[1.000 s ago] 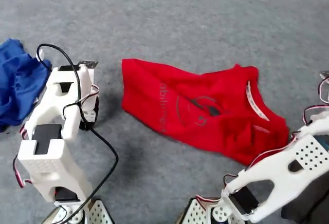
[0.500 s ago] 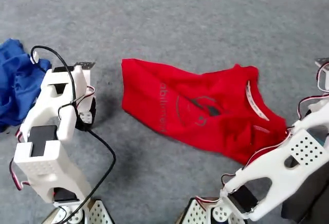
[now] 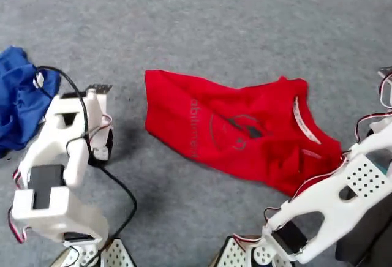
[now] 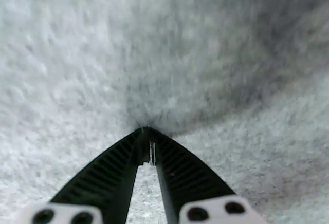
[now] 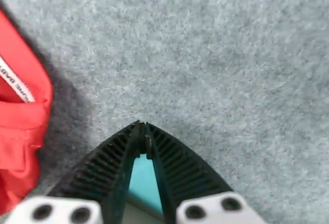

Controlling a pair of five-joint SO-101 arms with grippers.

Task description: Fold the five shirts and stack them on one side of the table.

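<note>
The red shirt (image 3: 239, 129) lies on the desk (image 3: 245, 28) between the left gripper (image 4: 147, 134) and the right gripper (image 5: 143, 129), its long axis running from one to the other. Both are pressed together, and the right one, just beside the collar, seems nearer.

Red shirt (image 3: 245, 138), dark chest print; blue shirt (image 3: 21, 101); grey table (image 3: 214, 34).

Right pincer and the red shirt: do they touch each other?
Apart. The right wrist view shows bare grey table cover between the shut right pincer and the red shirt.
</note>
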